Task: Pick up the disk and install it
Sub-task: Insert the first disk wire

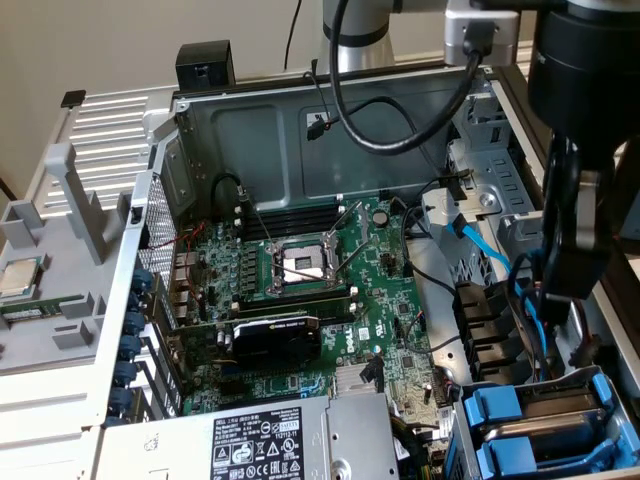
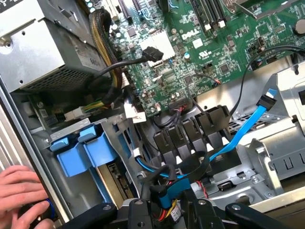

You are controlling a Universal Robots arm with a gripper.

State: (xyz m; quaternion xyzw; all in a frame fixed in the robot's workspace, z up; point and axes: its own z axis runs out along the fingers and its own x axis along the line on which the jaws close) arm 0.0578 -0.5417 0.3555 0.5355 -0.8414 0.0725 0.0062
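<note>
My gripper (image 1: 567, 285) hangs on its dark wrist inside the open computer case, at the exterior view's right, above the black cable clips and just behind the drive bay. In the wrist view its linkage (image 2: 167, 210) sits over a bundle of blue and black cables. Two blue-fronted carriers (image 1: 497, 407) (image 2: 66, 153) sit side by side in the drive bay. The silver disk with its white label is out of view. A person's hand (image 2: 19, 195) rests at the case edge beside the bay, on a dark thing with a blue edge (image 2: 42, 210) that I cannot identify.
The green motherboard (image 1: 300, 290) fills the case floor, with a black card (image 1: 275, 335) across it. The grey power-supply box (image 1: 270, 440) (image 2: 43, 52) lies next to the bay. A blue data cable (image 2: 238, 138) and black cables loop near the gripper. Metal cage walls (image 1: 490, 160) stand behind it.
</note>
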